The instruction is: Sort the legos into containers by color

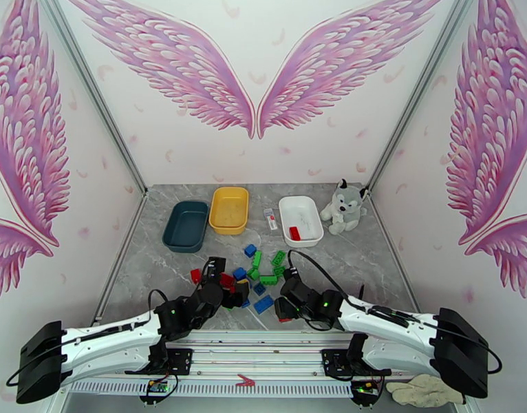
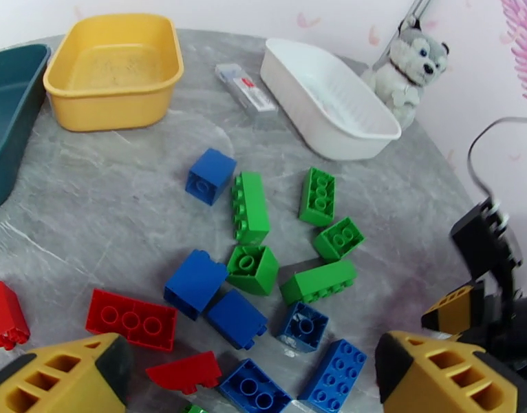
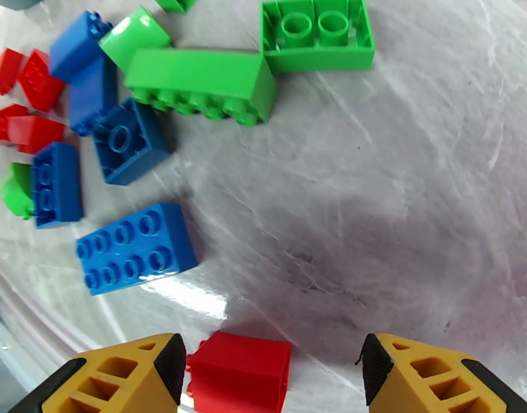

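Three containers (image 1: 230, 191) line the far edge of the table (image 1: 360, 263): teal tray (image 1: 186, 227), yellow tray (image 1: 228, 213) and white tray (image 1: 309, 216), the last holding one red brick (image 1: 294, 233). Scattered legos (image 1: 268, 279) lie mid-table, toward the near edge. Over them the left gripper (image 2: 250, 369) hangs wide apart, empty. The right gripper (image 3: 270, 359) stands parted around a second red brick (image 3: 239, 372), close against one pad and clear of the other.

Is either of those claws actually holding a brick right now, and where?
Neither holds anything. The left gripper hangs open over the legos; the right gripper stands open around a red brick, with a gap on one side.
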{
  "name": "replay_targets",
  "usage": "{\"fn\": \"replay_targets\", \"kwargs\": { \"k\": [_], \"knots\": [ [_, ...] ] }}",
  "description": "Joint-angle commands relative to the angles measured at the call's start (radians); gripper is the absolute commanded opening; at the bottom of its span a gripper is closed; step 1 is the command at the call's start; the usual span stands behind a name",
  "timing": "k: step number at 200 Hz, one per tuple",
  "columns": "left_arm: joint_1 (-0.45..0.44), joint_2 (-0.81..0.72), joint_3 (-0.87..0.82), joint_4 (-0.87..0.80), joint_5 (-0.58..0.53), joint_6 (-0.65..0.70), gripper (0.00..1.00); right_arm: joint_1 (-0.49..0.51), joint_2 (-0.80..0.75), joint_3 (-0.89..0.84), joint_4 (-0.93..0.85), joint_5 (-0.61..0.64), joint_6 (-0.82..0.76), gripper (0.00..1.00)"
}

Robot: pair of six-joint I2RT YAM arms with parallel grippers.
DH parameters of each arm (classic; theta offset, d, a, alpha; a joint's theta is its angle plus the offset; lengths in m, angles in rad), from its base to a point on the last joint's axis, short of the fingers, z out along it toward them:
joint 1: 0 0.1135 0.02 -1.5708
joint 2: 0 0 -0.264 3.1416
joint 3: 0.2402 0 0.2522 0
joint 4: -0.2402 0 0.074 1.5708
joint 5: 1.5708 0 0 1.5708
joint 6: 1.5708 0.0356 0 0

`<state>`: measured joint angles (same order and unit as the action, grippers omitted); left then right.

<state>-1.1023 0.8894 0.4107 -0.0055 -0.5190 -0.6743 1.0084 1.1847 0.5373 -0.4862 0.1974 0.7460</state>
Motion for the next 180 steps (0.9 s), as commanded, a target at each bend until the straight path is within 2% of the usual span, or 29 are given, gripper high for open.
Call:
{"fn": "replay_targets", "kwargs": {
  "k": [1, 50, 109, 154, 180],
  "knots": [
    [-0.002, -0.067, 0.010, -0.047, -0.040, 0.001, 0.99, 0.037, 0.052, 0.028, 0.014, 0.073, 0.051, 0.74],
    [0.022, -0.096, -0.029, -0.040, -0.058, -0.005, 0.99, 0.097, 0.140, 0.066, 0.003, 0.108, 0.083, 0.68],
    [0.054, -0.095, -0.038, -0.019, -0.023, -0.004, 0.99, 0.118, 0.097, 0.073, -0.094, 0.118, 0.077, 0.75],
    [0.064, -0.063, -0.036, 0.013, 0.010, 0.000, 0.99, 0.123, 0.091, 0.069, -0.154, 0.101, 0.063, 0.68],
    [0.069, -0.016, -0.028, 0.042, 0.027, 0.003, 0.99, 0.125, 0.075, 0.059, -0.144, 0.071, 0.058, 0.70]
  ]
}}
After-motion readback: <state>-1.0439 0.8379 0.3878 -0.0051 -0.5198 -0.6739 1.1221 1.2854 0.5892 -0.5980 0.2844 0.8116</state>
